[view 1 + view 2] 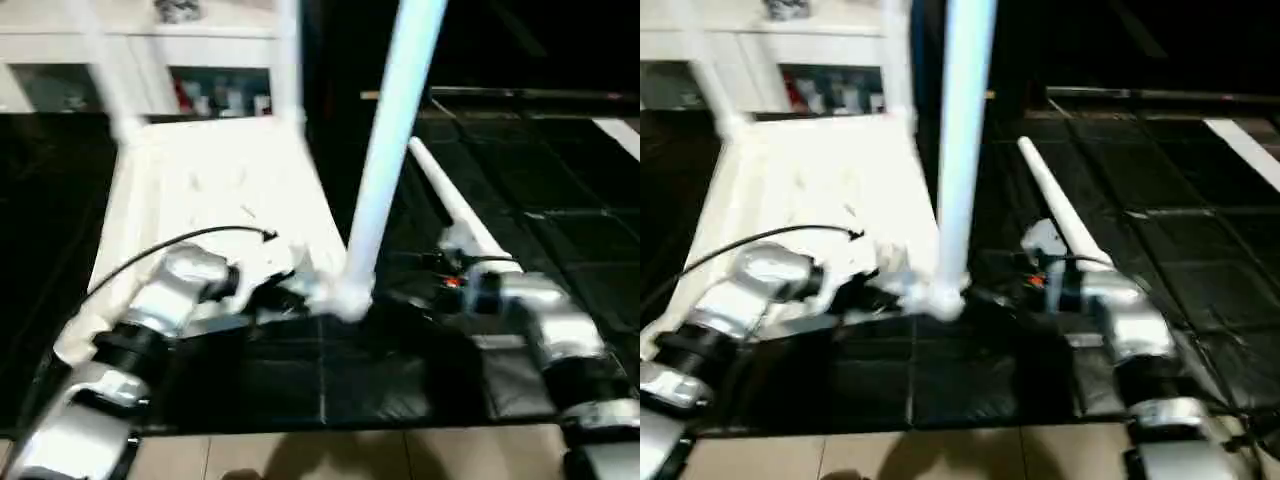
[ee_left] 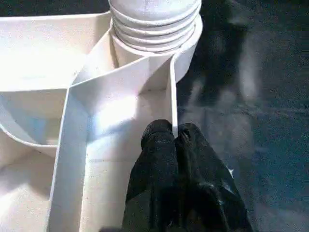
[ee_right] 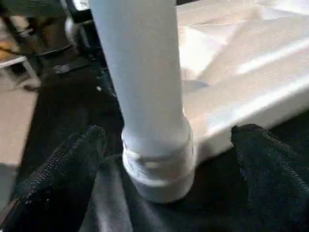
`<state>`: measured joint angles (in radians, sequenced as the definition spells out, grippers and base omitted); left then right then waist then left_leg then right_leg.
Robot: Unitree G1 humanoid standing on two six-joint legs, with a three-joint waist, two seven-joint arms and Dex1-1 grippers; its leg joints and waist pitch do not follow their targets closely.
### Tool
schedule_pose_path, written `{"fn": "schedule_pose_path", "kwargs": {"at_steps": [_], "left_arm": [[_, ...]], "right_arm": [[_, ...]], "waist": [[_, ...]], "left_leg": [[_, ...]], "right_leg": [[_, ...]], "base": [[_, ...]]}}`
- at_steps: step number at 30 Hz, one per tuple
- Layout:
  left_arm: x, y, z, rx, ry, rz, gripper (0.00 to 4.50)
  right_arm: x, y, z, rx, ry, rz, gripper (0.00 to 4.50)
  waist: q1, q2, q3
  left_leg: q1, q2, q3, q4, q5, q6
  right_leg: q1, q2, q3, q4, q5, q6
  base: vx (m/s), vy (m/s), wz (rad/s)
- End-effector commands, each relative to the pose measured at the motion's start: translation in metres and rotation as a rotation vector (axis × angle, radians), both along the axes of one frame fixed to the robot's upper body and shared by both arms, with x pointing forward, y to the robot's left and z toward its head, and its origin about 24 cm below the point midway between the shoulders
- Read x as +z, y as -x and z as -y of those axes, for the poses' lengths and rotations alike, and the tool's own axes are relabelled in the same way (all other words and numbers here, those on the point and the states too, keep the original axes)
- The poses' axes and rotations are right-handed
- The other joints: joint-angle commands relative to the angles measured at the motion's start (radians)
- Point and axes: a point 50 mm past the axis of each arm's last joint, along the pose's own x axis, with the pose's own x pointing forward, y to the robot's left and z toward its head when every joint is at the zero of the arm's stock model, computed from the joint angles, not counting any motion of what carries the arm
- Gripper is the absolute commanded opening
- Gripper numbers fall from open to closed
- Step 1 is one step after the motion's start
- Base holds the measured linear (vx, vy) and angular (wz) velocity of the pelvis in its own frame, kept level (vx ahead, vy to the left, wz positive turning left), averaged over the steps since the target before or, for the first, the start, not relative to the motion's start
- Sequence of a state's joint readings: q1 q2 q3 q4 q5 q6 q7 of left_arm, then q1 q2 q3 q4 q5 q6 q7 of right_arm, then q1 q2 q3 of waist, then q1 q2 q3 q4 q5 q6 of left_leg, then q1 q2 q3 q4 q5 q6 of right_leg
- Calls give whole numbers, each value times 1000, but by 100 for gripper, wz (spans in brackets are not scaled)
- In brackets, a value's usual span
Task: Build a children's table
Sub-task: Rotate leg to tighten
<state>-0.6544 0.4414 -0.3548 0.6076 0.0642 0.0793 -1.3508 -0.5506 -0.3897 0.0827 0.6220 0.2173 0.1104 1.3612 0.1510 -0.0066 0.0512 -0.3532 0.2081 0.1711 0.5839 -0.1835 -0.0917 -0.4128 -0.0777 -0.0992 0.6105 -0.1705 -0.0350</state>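
The children's table (image 1: 215, 190) lies upside down on a black mat, ribbed underside up. Two legs (image 1: 288, 60) rise at its far corners. A third leg (image 1: 385, 150) stands upright in the near right corner socket (image 2: 154, 29). My left gripper (image 2: 173, 137) is shut, pinching the thin frame wall beside that socket. My right gripper (image 3: 169, 133) is open, with one finger (image 3: 72, 159) on each side of the upright leg's base (image 3: 159, 164), apart from it. A loose white leg (image 1: 455, 205) lies on the mat to the right, behind my right forearm.
A white glass-door cabinet (image 1: 200, 45) stands behind the table. The black mat (image 1: 560, 200) stretches to the right. Tan floor tiles (image 1: 330, 455) run along the near edge. A black cable (image 1: 180, 240) arcs over my left forearm.
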Motion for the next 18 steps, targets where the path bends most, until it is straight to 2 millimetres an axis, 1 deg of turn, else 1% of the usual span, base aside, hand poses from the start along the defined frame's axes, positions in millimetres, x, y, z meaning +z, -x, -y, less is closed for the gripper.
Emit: {"fn": "schedule_pose_path", "kwargs": {"at_steps": [1, 4, 5, 6, 9, 12, 13, 14, 15, 16, 17, 18], "left_arm": [[-1, 5, 12, -156, -50, -27, 0], [0, 5, 14, -182, -58, -23, 0], [0, 5, 14, -187, -59, -22, 0], [0, 5, 15, -191, -58, -23, 0], [0, 5, 17, -203, -54, -26, 0], [0, 6, 17, -219, -53, -27, 0], [0, 6, 17, -221, -53, -27, 0], [0, 7, 17, -226, -55, -29, 0], [-1, 8, 16, -231, -57, -30, 0], [-1, 8, 16, -235, -59, -30, 0], [-1, 8, 15, -237, -60, -31, 0], [-1, 8, 15, -237, -60, -31, 0]], "right_arm": [[5, 0, -6, 83, 45, 33, 448], [5, -3, -14, 106, 77, 66, 448], [4, -3, -16, 117, 83, 69, 448], [4, -3, -18, 125, 88, 71, 448], [3, -2, -25, 161, 99, 89, 448], [2, -5, -29, 156, 91, 77, 448], [2, -5, -29, 156, 91, 75, 431], [1, -5, -30, 159, 92, 69, 431], [0, -5, -30, 169, 101, 70, 431], [-1, -4, -30, 184, 108, 71, 417], [-2, -3, -30, 194, 113, 71, 417], [-2, -3, -30, 194, 113, 71, 396]], "waist": [[-5, -2, -67], [-2, -2, -68], [0, -4, -68], [0, -3, -69], [2, -4, -70], [3, -4, -70], [3, -3, -70], [3, -6, -69], [4, -5, -69], [3, -5, -69], [3, -5, -70], [3, -6, -70]], "left_leg": [[6, 28, 2, -61, -180, 62], [5, 29, 0, -61, -176, 54], [5, 29, 0, -61, -177, 51], [5, 28, 0, -61, -173, 50], [3, 29, 0, -60, -162, 52], [1, 28, 0, -60, -159, 54], [2, 28, 0, -60, -160, 53], [2, 28, 0, -60, -164, 53], [2, 28, 0, -61, -164, 53], [2, 28, 0, -61, -164, 53], [1, 29, 0, -61, -163, 54], [1, 29, 0, -61, -159, 55]], "right_leg": [[59, -71, 54, -77, -268, -179], [59, -72, 55, -75, -257, -182], [59, -73, 54, -73, -260, -180], [60, -72, 54, -72, -257, -179], [61, -74, 56, -70, -240, -179], [62, -73, 55, -69, -234, -181], [62, -73, 55, -69, -236, -182], [62, -73, 55, -70, -246, -181], [61, -74, 55, -71, -251, -177], [62, -73, 55, -71, -250, -177], [62, -73, 55, -69, -247, -177], [62, -73, 55, -68, -241, -176]], "base": [[0, 0, 0], [0, 0, 0], [0, 0, 0], [0, 0, 0], [0, 0, 0], [0, 0, 0], [0, 0, 0], [0, 0, 0], [0, 0, 0], [0, 0, 0], [0, 0, 0], [0, 0, 0]]}}
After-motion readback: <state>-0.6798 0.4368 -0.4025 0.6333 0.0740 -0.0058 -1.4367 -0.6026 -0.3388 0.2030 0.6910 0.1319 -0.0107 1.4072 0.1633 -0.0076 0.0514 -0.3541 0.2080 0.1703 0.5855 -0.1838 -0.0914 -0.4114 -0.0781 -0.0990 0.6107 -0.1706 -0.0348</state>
